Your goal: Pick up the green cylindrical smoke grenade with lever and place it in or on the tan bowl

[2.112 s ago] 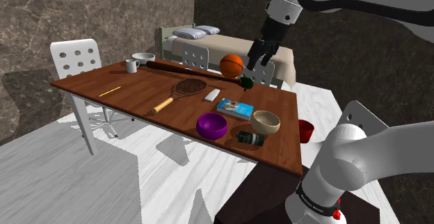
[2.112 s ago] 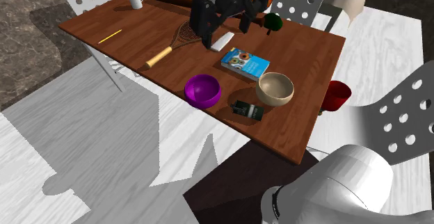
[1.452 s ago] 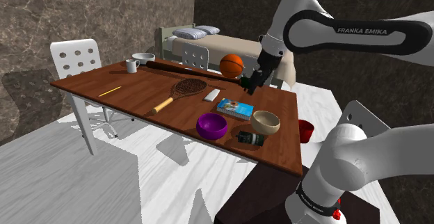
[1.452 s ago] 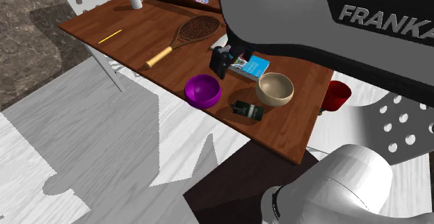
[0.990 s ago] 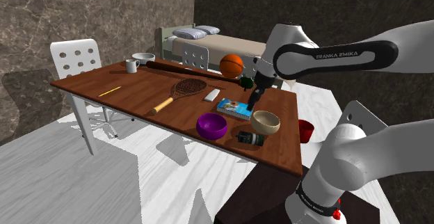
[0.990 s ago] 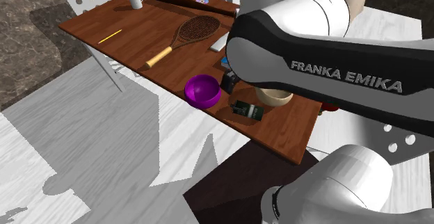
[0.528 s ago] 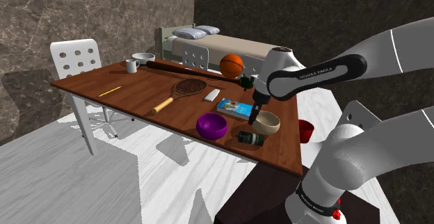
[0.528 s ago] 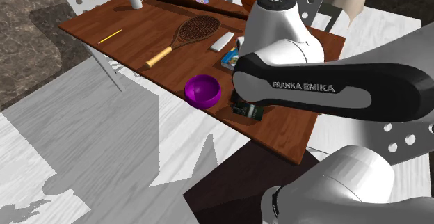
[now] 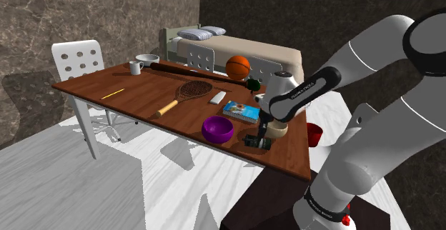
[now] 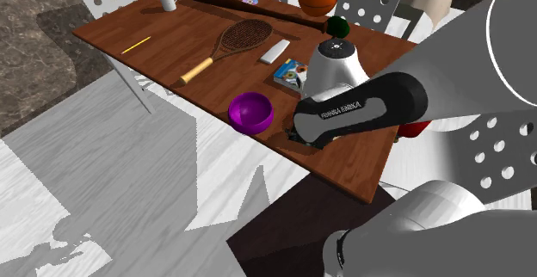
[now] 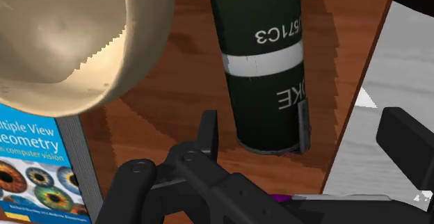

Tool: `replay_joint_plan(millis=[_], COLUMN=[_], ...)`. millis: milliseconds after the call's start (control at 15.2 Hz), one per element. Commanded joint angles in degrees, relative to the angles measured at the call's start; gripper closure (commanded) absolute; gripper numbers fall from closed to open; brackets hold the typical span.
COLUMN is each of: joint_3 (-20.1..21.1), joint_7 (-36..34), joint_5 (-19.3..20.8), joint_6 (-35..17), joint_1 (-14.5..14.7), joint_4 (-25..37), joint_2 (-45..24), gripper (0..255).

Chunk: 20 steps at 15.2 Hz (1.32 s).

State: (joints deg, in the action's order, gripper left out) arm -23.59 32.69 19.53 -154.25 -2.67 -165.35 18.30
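The grenade (image 11: 264, 69), dark green with a white band and a lever along one flank, lies on its side on the table (image 11: 188, 83). It is just beside the tan bowl (image 11: 76, 42) without touching it, between the bowl and the table's edge. A book (image 11: 35, 167) with eyes on its cover lies just beside the tan bowl on another side, and a purple bowl (image 9: 217, 128) sits near the tan bowl along the same edge.

I judge this to be the reach-in before the grasp, as nothing is lifted yet. My claw (image 11: 304, 129) hangs low over the grenade's end away from the tan bowl, spread wide. That end falls between my fingers, but neither touches it, so I hold nothing. Next I'd need to centre on the body, sink a little and close across its width. The lever needs minding, since it could make the can twist or roll. After that comes a short lift across to the tan bowl.
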Motion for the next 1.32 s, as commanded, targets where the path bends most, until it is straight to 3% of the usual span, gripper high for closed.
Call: replay_joint_plan(millis=[0,330,594,1056,1122,1254], joint_3=[-1.7,-3.4,-3.5,-3.4,-3.4,-3.4], joint_7=[2.6,5.9,9.9,9.9,9.9,9.9], joint_5=[-0.2,-3.6,-9.4,-9.4,-9.4,-9.4], joint_6=[-5.4,-12.2,-16.4,-16.4,-16.4,-16.4], joint_1=[0.9,2.7,4.2,4.1,4.1,4.1], joint_4=[0.8,1.4,1.9,1.9,1.9,1.9], joint_2=[-6.3,-13.9,-18.8,-18.8,-18.8,-18.8], gripper=[0,0,0,0,255,255])
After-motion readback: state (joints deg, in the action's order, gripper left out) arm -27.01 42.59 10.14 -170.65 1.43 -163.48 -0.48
